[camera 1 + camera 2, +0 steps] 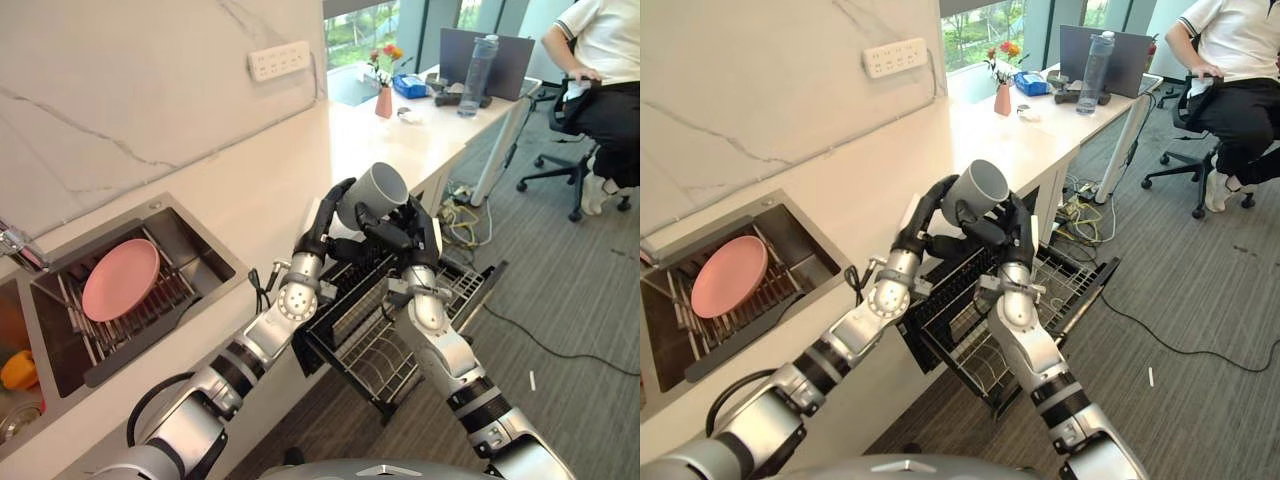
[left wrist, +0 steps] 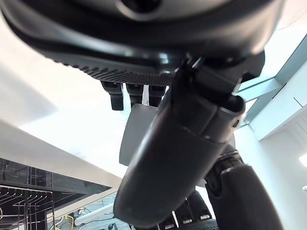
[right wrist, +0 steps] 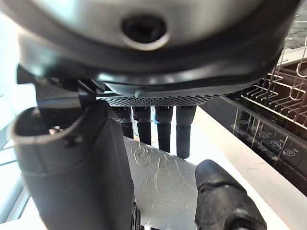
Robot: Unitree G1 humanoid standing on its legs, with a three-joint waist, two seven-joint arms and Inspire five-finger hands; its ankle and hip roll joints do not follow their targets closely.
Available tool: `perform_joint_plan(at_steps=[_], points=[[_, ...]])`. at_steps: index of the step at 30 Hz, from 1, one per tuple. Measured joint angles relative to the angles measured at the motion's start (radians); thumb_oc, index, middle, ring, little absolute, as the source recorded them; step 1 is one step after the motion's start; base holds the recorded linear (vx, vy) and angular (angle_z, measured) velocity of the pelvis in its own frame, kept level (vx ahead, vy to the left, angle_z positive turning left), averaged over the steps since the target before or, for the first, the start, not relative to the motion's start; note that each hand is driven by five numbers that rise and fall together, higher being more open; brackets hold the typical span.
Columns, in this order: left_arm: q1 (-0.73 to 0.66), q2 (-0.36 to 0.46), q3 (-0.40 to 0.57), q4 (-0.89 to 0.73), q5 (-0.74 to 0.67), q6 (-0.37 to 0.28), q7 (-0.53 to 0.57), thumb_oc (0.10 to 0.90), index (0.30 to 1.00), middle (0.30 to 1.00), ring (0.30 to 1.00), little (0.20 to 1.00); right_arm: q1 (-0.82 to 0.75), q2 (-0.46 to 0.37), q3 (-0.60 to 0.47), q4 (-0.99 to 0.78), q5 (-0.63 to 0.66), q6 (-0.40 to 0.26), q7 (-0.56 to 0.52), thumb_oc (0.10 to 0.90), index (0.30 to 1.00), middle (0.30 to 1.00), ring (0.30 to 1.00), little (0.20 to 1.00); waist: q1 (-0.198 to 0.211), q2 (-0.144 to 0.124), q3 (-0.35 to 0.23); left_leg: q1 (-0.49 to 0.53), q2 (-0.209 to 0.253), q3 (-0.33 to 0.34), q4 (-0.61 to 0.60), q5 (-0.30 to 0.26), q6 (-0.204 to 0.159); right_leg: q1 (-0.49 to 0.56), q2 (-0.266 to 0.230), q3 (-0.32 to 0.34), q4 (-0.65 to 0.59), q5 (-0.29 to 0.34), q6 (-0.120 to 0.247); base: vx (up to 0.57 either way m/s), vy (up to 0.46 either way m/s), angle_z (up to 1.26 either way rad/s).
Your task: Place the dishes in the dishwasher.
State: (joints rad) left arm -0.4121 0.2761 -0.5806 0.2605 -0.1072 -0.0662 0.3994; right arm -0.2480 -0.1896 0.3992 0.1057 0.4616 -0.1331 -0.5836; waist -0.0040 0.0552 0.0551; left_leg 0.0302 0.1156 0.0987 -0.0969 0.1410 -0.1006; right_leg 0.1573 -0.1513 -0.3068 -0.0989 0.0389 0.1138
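Here, grey cup (image 1: 377,193) gripped by right hand, left hand (image 1: 325,225) open beside it, above the counter edge (image 1: 425,170) and pulled-out rack (image 1: 385,345).

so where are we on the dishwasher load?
Done: the dishwasher rack is pulled out, and I see no dishes in it. In hand: the grey cup, gripped by the right hand above the rack. Left: the pink plate in the sink.
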Motion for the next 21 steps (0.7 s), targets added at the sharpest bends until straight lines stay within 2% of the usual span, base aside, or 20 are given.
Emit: perform_joint_plan(at_steps=[4,5,6,9,13,17,19,21], points=[[0.184,0.061,0.014,-0.081,-0.021,-0.020,-0.083,0.800,0.900,0.900,0.900,0.900,0.042,-0.022,-0.059,-0.013,-0.001,-0.008,0.018,0.400,0.300,0.300,0.300,0.300,0.023,-0.001,0.003,-0.008,-0.002,-0.009,0.000,-0.001,0.001,0.000,-0.001,-0.012,0.000,-0.003,0.001,-0.02,-0.015,0.08],[0.265,0.079,0.043,-0.113,-0.026,-0.054,-0.115,0.800,0.900,0.900,0.900,0.900,0.062,-0.023,-0.100,-0.030,-0.002,-0.020,0.036,0.400,0.300,0.300,0.300,0.300,0.028,-0.004,0.006,-0.008,-0.002,-0.010,-0.001,-0.002,0.001,0.000,-0.001,-0.015,-0.001,-0.004,0.003,-0.02,-0.028,0.08],[0.400,0.114,0.100,-0.227,-0.053,-0.088,-0.164,0.800,0.900,0.900,0.900,0.900,0.116,-0.042,-0.163,-0.078,-0.009,-0.049,0.054,0.400,0.300,0.300,0.300,0.300,0.041,-0.013,0.011,-0.007,-0.002,-0.016,-0.001,-0.002,0.000,0.004,0.000,-0.019,0.000,-0.008,0.003,-0.02,-0.018,0.08],[0.552,0.159,0.181,-0.320,-0.102,-0.126,-0.239,0.800,0.900,0.900,0.900,0.900,0.199,-0.079,-0.257,-0.115,-0.012,-0.076,0.097,0.400,0.300,0.300,0.300,0.300,0.055,-0.018,0.014,-0.008,-0.005,-0.026,-0.001,-0.003,-0.001,0.011,-0.001,-0.030,-0.001,-0.014,0.006,-0.01,-0.009,0.11],[0.629,0.158,0.268,-0.337,-0.189,-0.135,-0.320,0.800,0.900,0.900,0.900,0.900,0.301,-0.096,-0.312,-0.114,-0.008,-0.077,0.168,0.400,0.300,0.300,0.300,0.300,0.059,-0.021,0.014,-0.012,-0.004,-0.037,-0.001,-0.010,-0.005,0.020,0.002,-0.044,-0.001,-0.023,0.011,-0.01,-0.012,0.09],[0.669,0.123,0.353,-0.333,-0.240,-0.138,-0.384,0.800,0.900,0.900,0.900,0.900,0.365,-0.094,-0.294,-0.038,-0.008,-0.062,0.258,0.400,0.300,0.300,0.300,0.300,0.061,-0.022,0.014,-0.016,-0.002,-0.047,0.000,-0.009,-0.007,0.021,0.005,-0.055,0.000,-0.026,0.007,-0.03,0.009,0.06],[0.670,0.094,0.371,-0.325,-0.246,-0.141,-0.413,0.800,0.900,0.900,0.900,0.900,0.399,-0.094,-0.292,0.029,-0.010,-0.057,0.302,0.400,0.300,0.300,0.300,0.300,0.082,-0.027,0.016,-0.025,-0.010,-0.062,0.000,-0.008,-0.008,0.023,0.009,-0.072,0.000,-0.028,0.008,-0.04,0.005,0.24],[0.669,0.074,0.376,-0.325,-0.245,-0.141,-0.436,0.800,0.900,0.900,0.900,0.900,0.440,-0.093,-0.290,0.081,-0.012,-0.013,0.325,0.400,0.300,0.300,0.300,0.300,0.100,-0.029,0.015,-0.034,-0.012,-0.087,0.000,-0.007,-0.008,0.029,0.009,-0.099,0.000,-0.033,0.009,-0.02,0.003,0.33]])
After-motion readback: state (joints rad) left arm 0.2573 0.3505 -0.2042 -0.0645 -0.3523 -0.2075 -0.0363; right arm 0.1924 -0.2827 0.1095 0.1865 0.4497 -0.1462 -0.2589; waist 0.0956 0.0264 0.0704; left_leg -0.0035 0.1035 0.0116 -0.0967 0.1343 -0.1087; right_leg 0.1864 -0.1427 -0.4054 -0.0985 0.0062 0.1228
